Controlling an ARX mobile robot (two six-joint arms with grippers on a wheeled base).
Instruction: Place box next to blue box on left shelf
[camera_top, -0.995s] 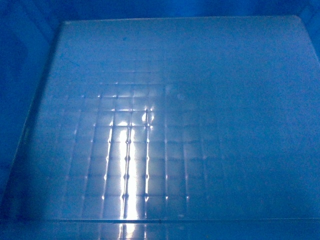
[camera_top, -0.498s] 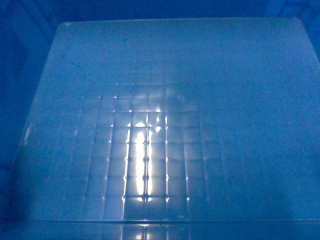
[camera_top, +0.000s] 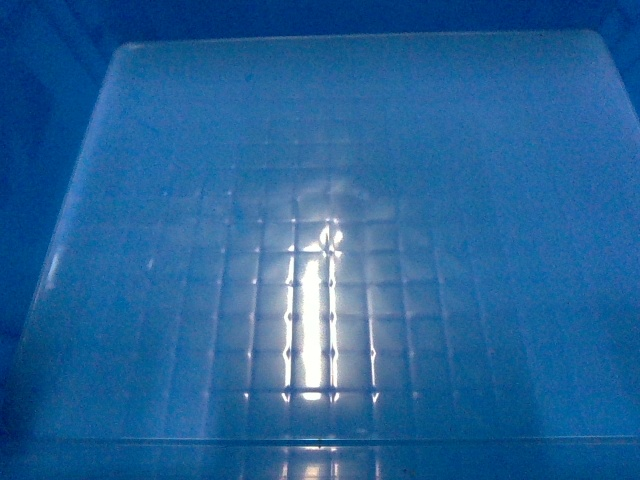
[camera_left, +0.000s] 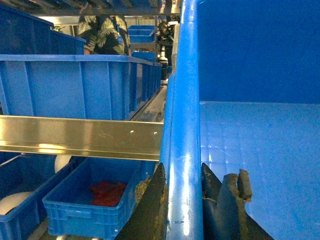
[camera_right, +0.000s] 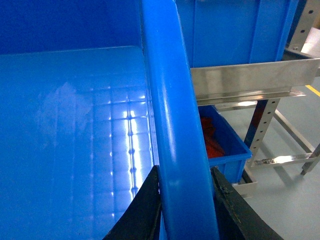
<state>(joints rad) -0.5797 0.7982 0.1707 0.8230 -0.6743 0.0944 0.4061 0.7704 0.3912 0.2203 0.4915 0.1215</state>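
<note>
Left gripper (camera_left: 184, 210): jaws clamped on the rim of the box (camera_left: 260, 165), one dark finger (camera_left: 150, 210) outside the wall, the other inside; the rim runs between them from 6 o'clock up to 12.
Right gripper (camera_right: 185, 210): jaws clamped on the opposite rim of the same box, a dark finger (camera_right: 140, 210) on the inner side and one on the outer, with the rim rising from 6 toward 12 o'clock.
Box: held between the two grippers; its grid-ribbed floor fills the head view, a streak of glare just below centre toward 6 o'clock.
Blue box (camera_left: 85, 85): in the left wrist view at 9 to 10 o'clock of the held rim, standing on the steel shelf rail (camera_left: 80, 137).
Lower bin (camera_left: 95, 197): at 8 o'clock under the rail, with something red (camera_left: 107, 192) lying in it.
Person (camera_left: 105, 32): in a leaf-print shirt at 11 o'clock, behind the shelved box.
Right side: a blue bin (camera_right: 235, 30) on a steel shelf edge (camera_right: 250, 80) at 1 to 2 o'clock, a smaller bin (camera_right: 225, 145) with red contents at 3 o'clock beneath, and a perforated upright (camera_right: 257, 125) at 3 to 4 o'clock.
</note>
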